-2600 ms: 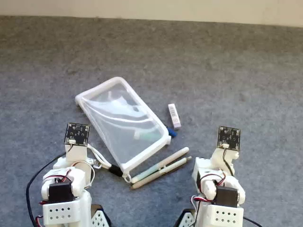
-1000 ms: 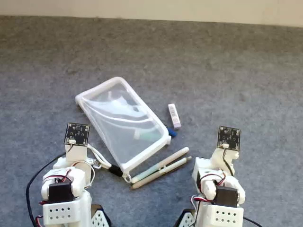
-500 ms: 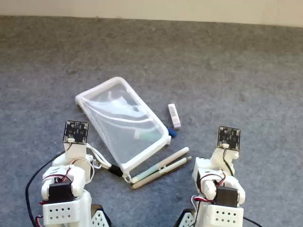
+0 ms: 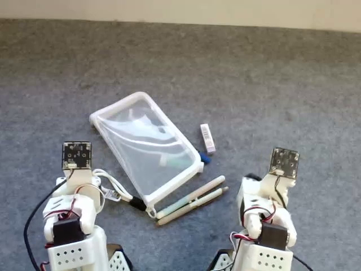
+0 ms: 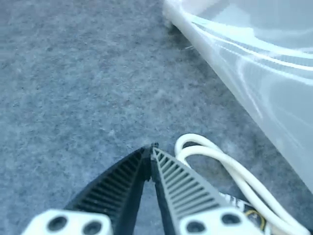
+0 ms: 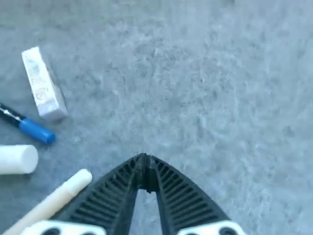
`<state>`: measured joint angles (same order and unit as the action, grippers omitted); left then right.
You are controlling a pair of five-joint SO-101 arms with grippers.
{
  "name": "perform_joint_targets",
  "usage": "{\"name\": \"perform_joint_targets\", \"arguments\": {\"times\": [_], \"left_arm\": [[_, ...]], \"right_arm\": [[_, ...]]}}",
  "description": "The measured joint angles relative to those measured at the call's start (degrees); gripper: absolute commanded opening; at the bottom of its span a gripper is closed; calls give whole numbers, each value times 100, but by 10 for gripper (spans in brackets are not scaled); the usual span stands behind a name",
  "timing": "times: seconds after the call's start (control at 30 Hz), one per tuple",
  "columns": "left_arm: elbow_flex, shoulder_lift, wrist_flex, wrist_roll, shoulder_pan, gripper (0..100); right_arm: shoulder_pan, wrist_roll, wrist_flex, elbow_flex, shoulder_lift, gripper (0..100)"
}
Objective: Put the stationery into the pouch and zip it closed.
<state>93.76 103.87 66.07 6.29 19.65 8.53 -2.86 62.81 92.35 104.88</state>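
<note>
**Colours and patterns.** At the centre of the high view you see the pouch (image 4: 148, 148), translucent white with an opaque white border. To its right, the eraser (image 4: 207, 138) is white with dark markings. The pen cap (image 4: 205, 159) below it is bright blue. The two pens (image 4: 192, 200) at lower centre are cream, one with a pale green stretch. The carpet (image 4: 254, 84) is mottled grey. The left gripper (image 5: 150, 149) and right gripper (image 6: 145, 169) show you black, ribbed fingers. The cable (image 5: 234, 171) is white.
</note>
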Motion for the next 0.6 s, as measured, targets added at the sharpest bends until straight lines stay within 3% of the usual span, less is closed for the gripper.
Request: {"name": "perform_joint_targets", "arguments": {"times": [0.17,0.6], "left_arm": [[-18,-18,0,360,299,7],[-18,-18,0,448,343,42]], "right_arm": [[-123,-932,-88,-273,9,4],[-2145,-1037,492,-1697,-141,4]]}}
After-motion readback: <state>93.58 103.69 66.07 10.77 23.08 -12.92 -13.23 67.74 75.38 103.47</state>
